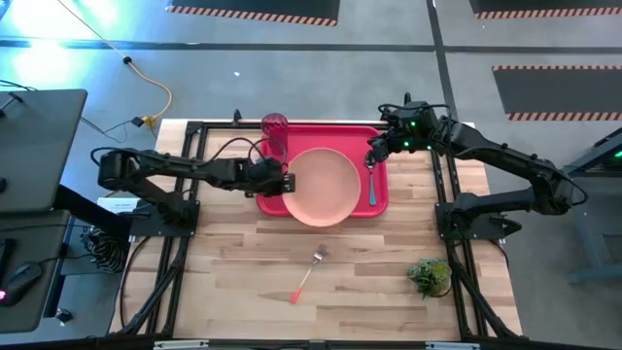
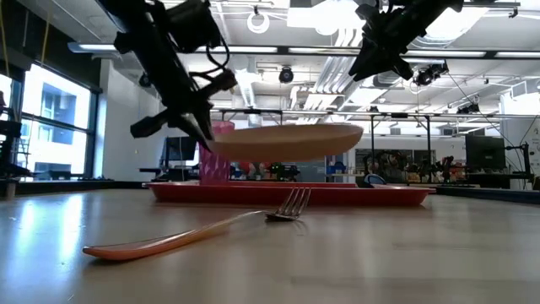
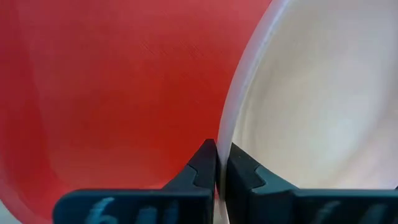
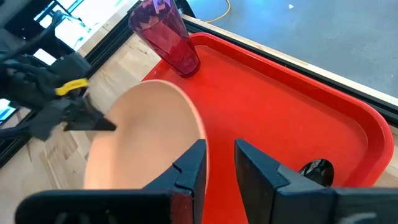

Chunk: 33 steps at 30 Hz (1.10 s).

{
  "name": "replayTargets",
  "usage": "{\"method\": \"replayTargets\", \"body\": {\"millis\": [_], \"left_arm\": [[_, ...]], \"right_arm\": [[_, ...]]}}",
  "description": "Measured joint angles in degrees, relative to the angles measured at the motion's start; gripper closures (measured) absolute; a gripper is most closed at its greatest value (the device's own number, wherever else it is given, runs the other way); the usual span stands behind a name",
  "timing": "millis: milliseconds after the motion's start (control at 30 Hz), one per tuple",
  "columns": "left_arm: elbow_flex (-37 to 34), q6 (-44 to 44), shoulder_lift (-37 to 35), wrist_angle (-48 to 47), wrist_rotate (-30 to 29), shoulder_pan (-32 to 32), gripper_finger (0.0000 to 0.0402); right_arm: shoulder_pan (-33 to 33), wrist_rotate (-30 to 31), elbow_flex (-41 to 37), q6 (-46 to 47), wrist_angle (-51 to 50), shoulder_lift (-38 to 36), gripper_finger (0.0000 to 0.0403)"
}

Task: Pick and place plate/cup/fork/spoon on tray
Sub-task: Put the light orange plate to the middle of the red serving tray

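Observation:
The salmon-pink plate (image 1: 323, 185) hangs level above the red tray (image 1: 342, 133), lifted clear as the low view (image 2: 291, 140) shows. My left gripper (image 1: 285, 182) is shut on its left rim. The dark-red cup (image 1: 275, 134) stands upright on the tray's far left corner. The blue-handled spoon (image 1: 372, 185) lies on the tray's right side. The orange-handled fork (image 1: 309, 274) lies flat on the table, nearer the front. My right gripper (image 1: 374, 156) is open and empty, above the tray's right part near the spoon. My left gripper pinches the plate's rim (image 3: 225, 134) on its left side between the two fingers (image 3: 202, 167), one inside and one outside the rim. The fingers come slanting down from the table's left. The plate hangs level, clear of the tray (image 3: 124, 93).
A small green potted plant (image 1: 429, 276) stands at the table's near right. Dark frame rails run along the table's left and right sides. Bare wood lies between the tray and the fork. My right wrist view shows the cup (image 4: 165, 34) and spoon bowl (image 4: 317, 169).

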Motion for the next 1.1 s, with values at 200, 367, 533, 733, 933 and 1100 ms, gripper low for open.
{"method": "replayTargets", "body": {"millis": [200, 367, 533, 733, 933, 1100], "left_arm": [[0.0, -0.4, 2.4, 0.2, -1.0, 3.0, 0.04], [0.0, 0.4, 4.1, 0.7, 0.5, 4.8, 0.04], [0.0, 0.5, 6.2, 3.3, 2.4, 6.0, 0.04], [0.0, 0.1, 7.9, 4.7, 2.4, 6.8, 0.0399], [0.0, 0.0, 9.7, 5.0, 3.4, 8.3, 0.0399], [0.0, 0.5, 9.8, 5.0, 2.9, 9.6, 0.0399]], "right_arm": [[0.0, 0.0, 0.0, 0.0, 0.0, 0.0, 0.0329], [0.0, 0.0, 0.0, 0.0, 0.0, 0.0, 0.0329], [0.0, 0.4, 0.0, 0.0, 0.0, 0.0, 0.0329], [0.0, 1.5, 0.0, 0.0, 0.0, 0.0, 0.0329], [0.0, 1.5, 0.0, 0.0, -0.3, 0.0, 0.0329], [0.0, 1.5, 0.0, 0.0, -0.5, 0.0, 0.0329]]}}
